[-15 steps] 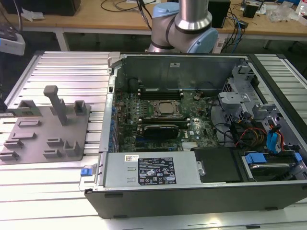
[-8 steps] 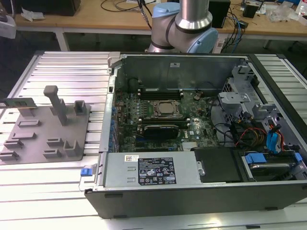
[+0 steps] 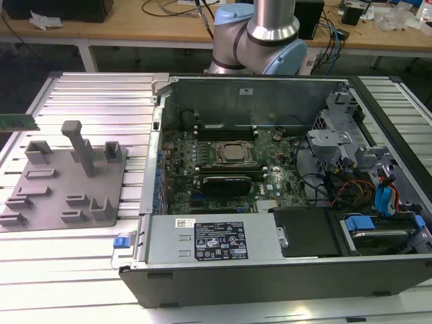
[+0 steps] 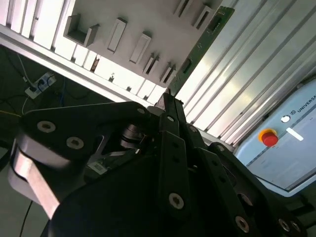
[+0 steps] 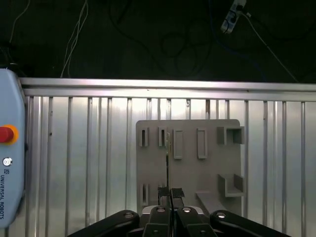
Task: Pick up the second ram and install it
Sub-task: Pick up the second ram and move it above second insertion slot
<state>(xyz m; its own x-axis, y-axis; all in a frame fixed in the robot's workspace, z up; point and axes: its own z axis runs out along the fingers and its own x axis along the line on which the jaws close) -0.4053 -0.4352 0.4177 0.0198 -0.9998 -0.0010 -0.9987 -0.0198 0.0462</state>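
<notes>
The second ram point(image 3: 17, 122), a narrow green board, hangs in the air at the exterior view's far left, above the grey fixture plate point(image 3: 67, 182). In the second wrist view the ram point(image 4: 202, 42) sticks out past the black fingertips of my gripper point(image 4: 168, 101), which is shut on its near end. In the first wrist view the ram point(image 5: 168, 155) shows edge-on, pinched in my gripper point(image 5: 170, 191) over the slotted fixture plate point(image 5: 190, 163). The open computer case point(image 3: 270, 94) lies to the exterior view's right, with its dark memory slots point(image 3: 223, 129) behind the CPU socket point(image 3: 233, 154).
A black expansion card point(image 3: 226, 182) sits in front of the socket. The power supply point(image 3: 216, 237) and drive bays point(image 3: 378, 202) fill the case's front and right. The arm's base point(image 3: 256, 34) stands behind the case. A teach pendant point(image 5: 10, 177) with a red button lies on the ribbed metal table point(image 5: 74, 148).
</notes>
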